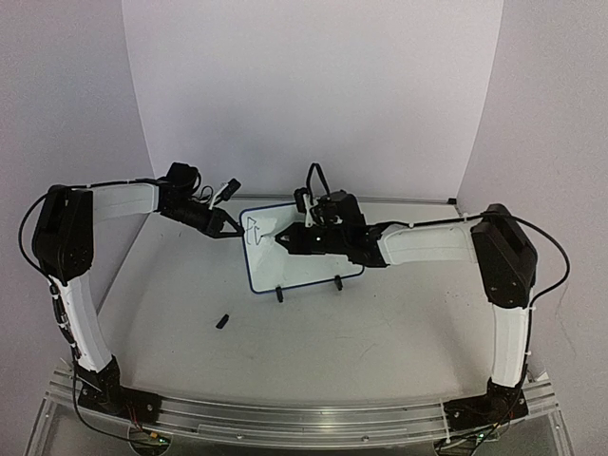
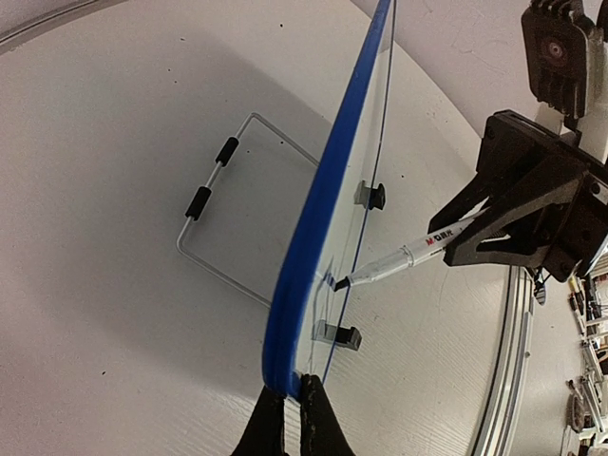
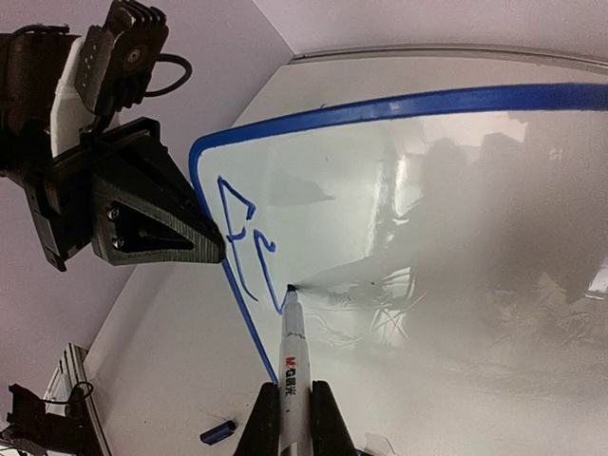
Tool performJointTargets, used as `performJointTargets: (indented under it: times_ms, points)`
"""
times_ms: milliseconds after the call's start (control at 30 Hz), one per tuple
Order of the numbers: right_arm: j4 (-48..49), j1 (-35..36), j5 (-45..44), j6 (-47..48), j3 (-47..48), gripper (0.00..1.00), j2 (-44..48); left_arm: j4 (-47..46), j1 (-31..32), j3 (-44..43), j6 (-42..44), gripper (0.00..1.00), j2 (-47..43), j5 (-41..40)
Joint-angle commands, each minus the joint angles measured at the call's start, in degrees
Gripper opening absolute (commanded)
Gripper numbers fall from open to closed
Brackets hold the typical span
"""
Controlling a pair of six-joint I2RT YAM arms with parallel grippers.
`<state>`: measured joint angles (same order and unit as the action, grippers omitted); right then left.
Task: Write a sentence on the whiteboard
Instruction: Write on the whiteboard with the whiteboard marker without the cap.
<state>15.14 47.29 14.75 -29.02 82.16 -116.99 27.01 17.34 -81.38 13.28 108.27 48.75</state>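
Observation:
The whiteboard [image 1: 313,268] stands tilted on two black clip feet [image 1: 279,294] at the table's middle. My left gripper [image 1: 237,231] is shut on the board's blue frame [image 2: 323,190] at its left edge, fingers [image 2: 318,423] pinching the rim. My right gripper [image 3: 294,418] is shut on a white marker [image 3: 294,366], whose dark tip touches the board [image 3: 456,171] near its left edge. The sentence [image 3: 242,228] shows as a few blue strokes beside the tip. From the left wrist view, the marker [image 2: 399,258] reaches in from the right gripper [image 2: 454,249].
The marker's dark cap [image 1: 221,321] lies on the table in front of the board, left of its feet; the cap [image 3: 217,432] also shows low in the right wrist view. A wire stand [image 2: 214,176] lies behind the board. White flat walls stand on three sides of the table.

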Motion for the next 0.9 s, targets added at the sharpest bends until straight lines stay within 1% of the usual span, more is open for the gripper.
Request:
performJointTargets:
  times_ms: [0, 467, 633, 867]
  points:
    - [0.24, -0.53, -2.53, 0.65, 3.01, 0.0, 1.54, 1.03, 0.63, -1.32, 2.56, 0.0, -2.01, -2.61]
    - [0.15, -0.5, 0.68, 0.34, 6.11, 0.0, -1.17, 1.09, 0.69, -1.41, 2.56, 0.0, -1.92, -2.6]
    - [2.43, -0.5, 1.7, 0.72, 2.19, 0.0, 2.92, 1.21, 0.69, -1.41, 2.59, 0.0, -1.92, -2.69]
    - [3.57, -0.77, -1.03, 0.02, -3.11, 0.0, 7.63, 1.2, 0.68, -1.47, 2.56, 0.0, -1.83, -2.7]
